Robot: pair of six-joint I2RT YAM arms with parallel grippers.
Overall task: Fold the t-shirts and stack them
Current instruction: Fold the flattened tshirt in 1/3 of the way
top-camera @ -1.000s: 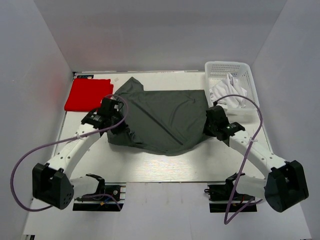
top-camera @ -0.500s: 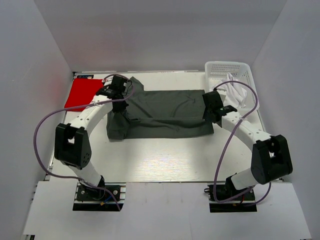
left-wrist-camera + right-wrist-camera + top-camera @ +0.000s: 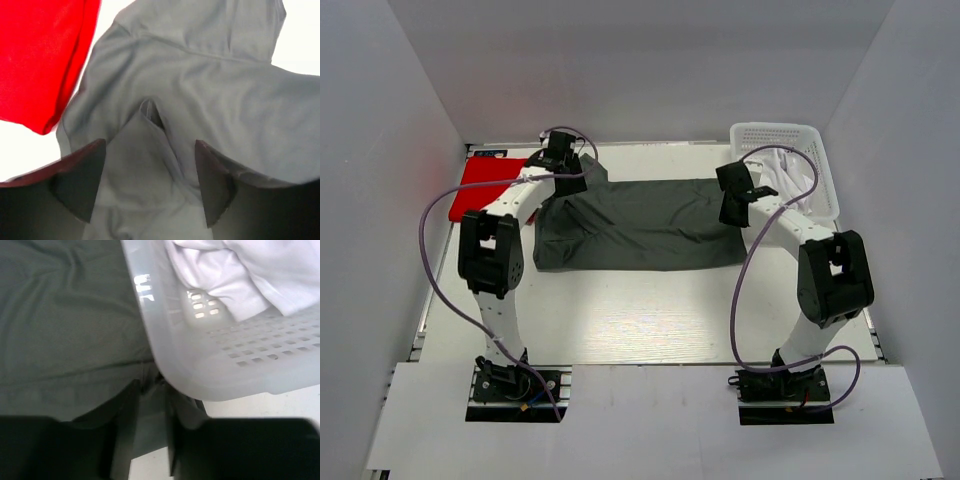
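Note:
The dark grey t-shirt (image 3: 640, 225) lies folded into a wide band across the table. My left gripper (image 3: 564, 178) hangs over its far left corner. In the left wrist view this gripper (image 3: 148, 150) is open wide, with a pinched ridge of the grey t-shirt (image 3: 200, 75) lying loose below. My right gripper (image 3: 732, 205) is at the shirt's far right corner, beside the basket. There its fingers (image 3: 122, 440) stand a little apart, open, with the grey hem (image 3: 65, 315) between them. The red t-shirt (image 3: 485, 185) lies folded at the far left. The white t-shirt (image 3: 785, 175) sits crumpled in the basket.
The white lattice basket (image 3: 775, 130) stands at the far right corner; its wall (image 3: 210, 365) almost touches my right gripper. The red t-shirt's edge (image 3: 40, 55) runs close beside the grey shirt's left corner. White walls enclose the table on three sides.
Both arms swung from the near side to the far edge, carrying the grey t-shirt's near half over so it lies folded. The left jaws opened wide and the right jaws parted slightly.

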